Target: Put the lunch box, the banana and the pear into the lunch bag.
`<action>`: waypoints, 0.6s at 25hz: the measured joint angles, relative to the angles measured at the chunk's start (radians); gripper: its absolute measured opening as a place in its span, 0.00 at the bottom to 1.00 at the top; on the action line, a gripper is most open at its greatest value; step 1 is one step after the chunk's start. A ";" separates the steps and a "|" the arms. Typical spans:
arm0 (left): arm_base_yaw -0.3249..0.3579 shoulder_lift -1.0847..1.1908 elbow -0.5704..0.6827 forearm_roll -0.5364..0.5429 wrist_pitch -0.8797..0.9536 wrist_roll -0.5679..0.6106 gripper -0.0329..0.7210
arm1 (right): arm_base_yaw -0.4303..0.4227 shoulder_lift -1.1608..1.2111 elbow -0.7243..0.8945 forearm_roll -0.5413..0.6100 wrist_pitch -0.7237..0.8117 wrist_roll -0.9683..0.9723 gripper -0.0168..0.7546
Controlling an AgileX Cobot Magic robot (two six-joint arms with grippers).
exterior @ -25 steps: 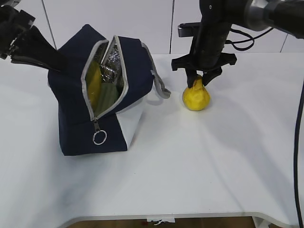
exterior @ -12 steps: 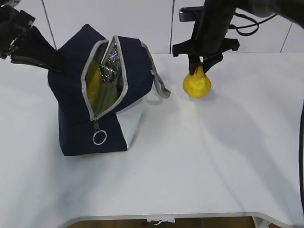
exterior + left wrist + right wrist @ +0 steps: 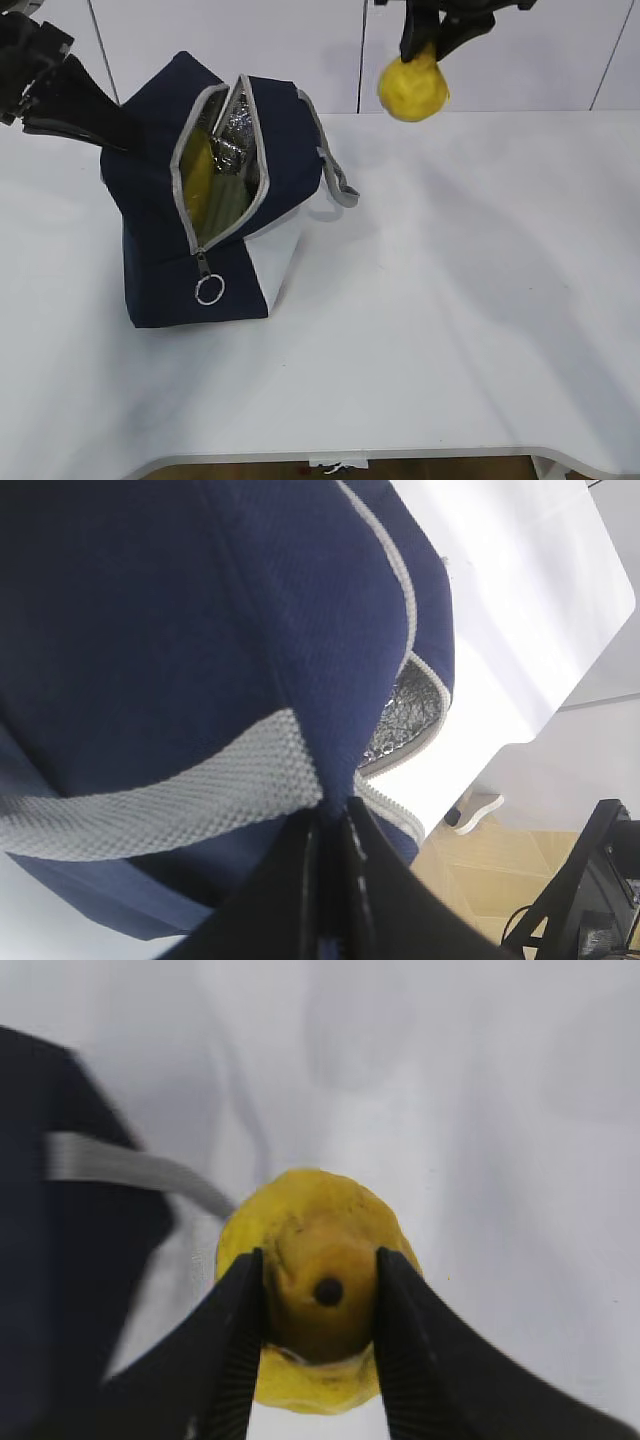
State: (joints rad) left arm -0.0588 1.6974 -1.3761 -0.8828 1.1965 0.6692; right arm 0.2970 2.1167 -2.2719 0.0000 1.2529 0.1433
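While held aloft, yellow pear point(image 3: 412, 88) clamped by right hand point(image 3: 440, 38), left hand point(image 3: 328, 830) pinching lunch bag point(image 3: 215, 190)

Pear up in my right gripper, bag propped open with box and banana inside.

I hold the yellow pear point(image 3: 412, 88) by its narrow neck, hanging clear above the far edge of the table point(image 3: 450, 330), stem end up between my fingers. The navy lunch bag point(image 3: 215, 195) with white lower panels stands tilted on the table's left side, zipper open, ring pull dangling, my left gripper point(image 3: 325, 880) pinching its fabric beside the grey webbing handle. Inside, against the silver lining, the banana point(image 3: 197, 180) stands beside the green-lidded lunch box point(image 3: 230, 200).
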 joint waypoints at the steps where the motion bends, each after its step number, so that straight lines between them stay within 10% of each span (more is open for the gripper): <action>1: 0.000 0.000 0.000 0.000 0.000 0.000 0.04 | 0.000 -0.014 0.000 0.037 0.002 -0.005 0.36; 9: 0.000 0.000 0.000 0.002 0.000 0.000 0.04 | 0.000 -0.053 -0.002 0.536 0.007 -0.168 0.36; 15: 0.000 0.000 0.000 0.002 0.000 0.000 0.04 | 0.006 0.002 -0.004 0.687 -0.019 -0.230 0.36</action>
State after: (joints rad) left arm -0.0588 1.6974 -1.3761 -0.8811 1.1965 0.6692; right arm 0.3030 2.1190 -2.2757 0.6873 1.2341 -0.0867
